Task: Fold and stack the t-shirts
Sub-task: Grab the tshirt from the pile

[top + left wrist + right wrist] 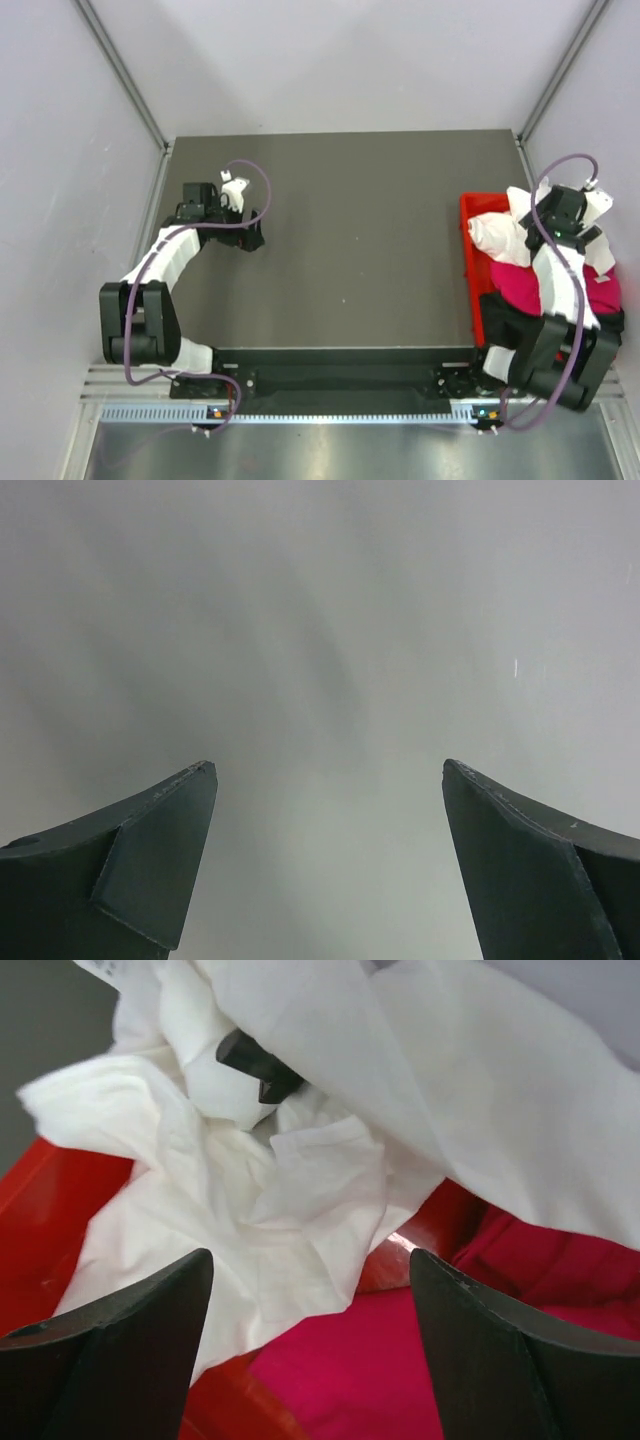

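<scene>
White t-shirt (250,1220), magenta-pink t-shirt (340,1380): one each.

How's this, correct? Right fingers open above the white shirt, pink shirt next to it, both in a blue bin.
Wrong colour: the bin is red, not blue, per the right wrist view. Rest stands: right fingers open above the white shirt, pink shirt next to it.

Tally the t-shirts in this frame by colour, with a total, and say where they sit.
White t-shirt: 1
Magenta-pink t-shirt: 1
Black t-shirt: 1, only partly in view
Total: 3, all in the red bin
</scene>
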### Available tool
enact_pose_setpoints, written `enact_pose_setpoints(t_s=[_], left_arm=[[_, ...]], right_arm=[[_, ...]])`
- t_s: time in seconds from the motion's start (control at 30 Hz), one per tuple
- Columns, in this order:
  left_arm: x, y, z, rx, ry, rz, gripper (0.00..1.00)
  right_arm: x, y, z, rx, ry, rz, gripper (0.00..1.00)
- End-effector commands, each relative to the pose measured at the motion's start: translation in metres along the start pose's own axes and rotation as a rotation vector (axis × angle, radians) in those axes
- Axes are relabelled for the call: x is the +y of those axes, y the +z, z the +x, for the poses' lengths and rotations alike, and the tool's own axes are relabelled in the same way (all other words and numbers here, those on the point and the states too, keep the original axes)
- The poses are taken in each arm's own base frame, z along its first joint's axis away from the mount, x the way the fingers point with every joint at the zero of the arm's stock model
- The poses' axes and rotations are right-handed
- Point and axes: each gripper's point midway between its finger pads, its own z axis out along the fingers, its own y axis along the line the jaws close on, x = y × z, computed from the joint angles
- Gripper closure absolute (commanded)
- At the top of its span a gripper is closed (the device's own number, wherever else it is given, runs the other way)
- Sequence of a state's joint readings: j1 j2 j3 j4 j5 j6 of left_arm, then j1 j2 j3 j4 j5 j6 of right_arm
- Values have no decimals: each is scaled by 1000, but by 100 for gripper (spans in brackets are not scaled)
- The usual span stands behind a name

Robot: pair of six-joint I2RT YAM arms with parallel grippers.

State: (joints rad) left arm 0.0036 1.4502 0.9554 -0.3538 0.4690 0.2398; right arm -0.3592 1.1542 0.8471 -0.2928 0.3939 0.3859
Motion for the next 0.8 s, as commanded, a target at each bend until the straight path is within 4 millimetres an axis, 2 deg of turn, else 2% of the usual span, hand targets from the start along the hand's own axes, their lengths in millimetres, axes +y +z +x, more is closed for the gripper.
enact_pose_setpoints(t_s=[0.0, 0.03, 0.13, 0.2, 0.27, 0.3, 0.33, 0.4, 0.43, 0.53, 0.57, 0.63, 0.67, 0.7, 0.73, 0.77], left_arm=[[-11, -29, 16, 99, 51, 9, 1], [-12, -31, 17, 112, 51, 12, 1], [-14, -34, 25, 153, 43, 20, 1], [-14, -36, 27, 167, 41, 16, 1], [-15, -39, 28, 180, 36, 16, 2], [-16, -40, 28, 184, 35, 18, 2], [-16, -41, 26, 184, 36, 19, 2], [-17, -43, 28, 194, 31, 21, 2], [-17, -44, 27, 194, 30, 20, 2], [-20, -47, 28, 200, 32, 32, 2], [-20, -47, 28, 201, 37, 35, 2], [-22, -49, 27, 202, 41, 44, 2], [-23, -50, 28, 205, 41, 47, 2], [-24, -51, 28, 207, 41, 49, 2], [-24, -51, 28, 210, 40, 49, 2], [-24, -52, 27, 210, 41, 46, 2]], right_arm=[[10, 27, -10, 27, -16, -1, 21], [8, 40, -7, 44, -32, 43, 21], [1, 56, -8, 59, -52, 109, 24], [-1, 69, -2, 80, -74, 135, 42], [5, 74, -4, 83, -98, 112, 68], [6, 74, -6, 82, -103, 106, 94], [6, 73, -11, 72, -102, 107, 100], [4, 63, -21, 44, -108, 110, 100], [1, 53, -31, 13, -108, 111, 100], [6, 26, -45, -37, -121, 59, 100], [17, 2, -60, -92, -130, 3, 100], [36, -29, -80, -157, -147, -84, 100], [54, -61, -87, -195, -181, -160, 100], [64, -79, -95, -224, -195, -197, 100], [73, -111, -122, -302, -187, -241, 100], [96, -138, -121, -314, -217, -331, 100]])
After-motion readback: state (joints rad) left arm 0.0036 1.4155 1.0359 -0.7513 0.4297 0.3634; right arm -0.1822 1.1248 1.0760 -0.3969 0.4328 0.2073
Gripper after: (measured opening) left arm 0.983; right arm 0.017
